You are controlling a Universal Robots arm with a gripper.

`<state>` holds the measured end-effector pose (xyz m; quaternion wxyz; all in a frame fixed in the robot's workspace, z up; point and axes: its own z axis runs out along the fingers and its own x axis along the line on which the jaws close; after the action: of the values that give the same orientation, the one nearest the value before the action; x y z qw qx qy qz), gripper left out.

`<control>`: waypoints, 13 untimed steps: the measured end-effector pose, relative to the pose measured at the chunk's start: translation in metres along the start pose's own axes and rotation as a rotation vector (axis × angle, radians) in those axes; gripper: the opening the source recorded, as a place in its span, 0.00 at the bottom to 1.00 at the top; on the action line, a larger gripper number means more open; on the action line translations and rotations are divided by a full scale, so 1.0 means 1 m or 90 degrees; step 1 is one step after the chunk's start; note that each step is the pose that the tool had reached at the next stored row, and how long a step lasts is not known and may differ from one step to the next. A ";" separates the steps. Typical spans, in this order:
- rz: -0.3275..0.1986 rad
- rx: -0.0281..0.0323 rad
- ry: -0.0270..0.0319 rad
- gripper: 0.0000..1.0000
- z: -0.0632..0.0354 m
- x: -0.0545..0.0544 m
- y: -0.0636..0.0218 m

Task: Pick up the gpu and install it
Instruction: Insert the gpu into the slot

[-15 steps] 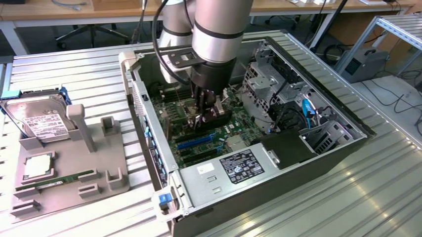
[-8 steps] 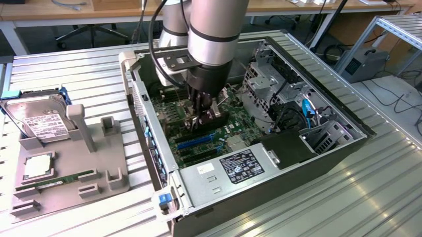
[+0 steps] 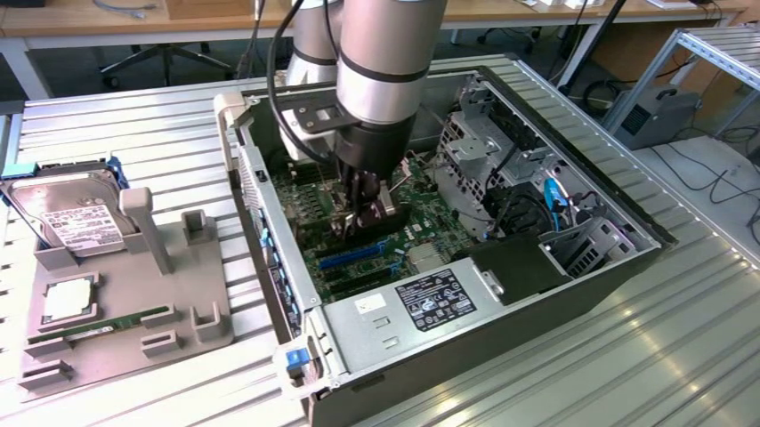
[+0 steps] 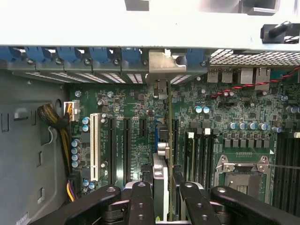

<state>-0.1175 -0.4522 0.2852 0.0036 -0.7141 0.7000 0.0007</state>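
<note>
My gripper (image 3: 362, 212) reaches down into the open computer case (image 3: 570, 267), over the green motherboard (image 3: 410, 222). Seen from the wrist, the gpu (image 4: 161, 157) stands on edge between my black fingers (image 4: 140, 199), and my gripper (image 4: 165, 194) is shut on it. The card runs along a motherboard expansion slot. Its silvery metal bracket (image 4: 164, 63) sits at the case's rear slot openings. How deep the card sits in the slot I cannot tell.
Outside the case, on the exterior view's left, a grey fixture (image 3: 178, 267) carries a hard drive (image 3: 77, 222), a processor (image 3: 68, 298) and a memory stick (image 3: 101, 327). The power supply (image 3: 433, 302) and drive cage (image 3: 475, 151) crowd the case. A white slot (image 4: 94, 147) and the processor socket (image 4: 243, 173) flank the card.
</note>
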 end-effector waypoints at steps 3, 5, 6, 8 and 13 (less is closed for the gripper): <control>0.000 -0.0001 0.0001 0.27 0.0013 0.000 0.0000; 0.000 0.0000 0.0000 0.27 0.0021 0.000 0.0000; 0.000 -0.0001 0.0001 0.27 0.0023 0.000 0.0001; 0.000 0.0000 0.0001 0.27 0.0029 0.000 0.0004; 0.000 0.0000 0.0000 0.27 0.0040 0.000 0.0013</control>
<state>-0.1188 -0.4522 0.2811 0.0036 -0.7141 0.7000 0.0007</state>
